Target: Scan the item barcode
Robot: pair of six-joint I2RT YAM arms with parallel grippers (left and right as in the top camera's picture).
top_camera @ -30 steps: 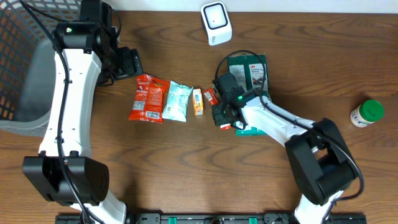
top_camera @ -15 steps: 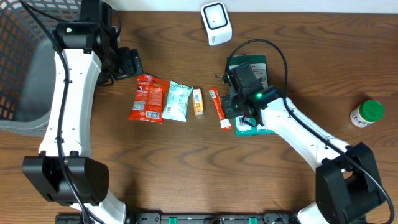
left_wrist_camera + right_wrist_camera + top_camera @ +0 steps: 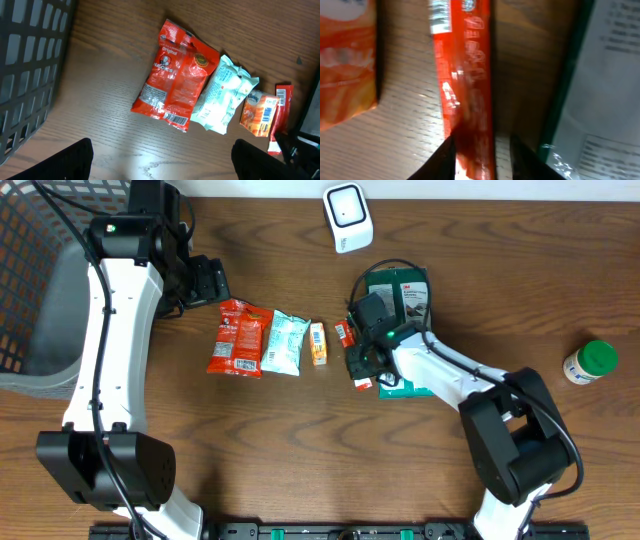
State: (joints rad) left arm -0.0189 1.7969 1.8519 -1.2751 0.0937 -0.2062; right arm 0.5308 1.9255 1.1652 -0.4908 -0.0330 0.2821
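My right claw (image 3: 482, 154) straddles the red stick packet (image 3: 467, 75) lying on the bench (image 3: 300, 470), jaws narrow; I cannot tell if they grip it. My left claw (image 3: 165, 165) hangs wide, empty. The scanner (image 3: 347, 217) sits well apart, so lifting and scanning remain.

The orange packet (image 3: 317, 343) is hemming the red stick (image 3: 465, 75) at nine o'clock, the green pack (image 3: 405, 290) at three; bare table (image 3: 300, 450) is lying open toward six.
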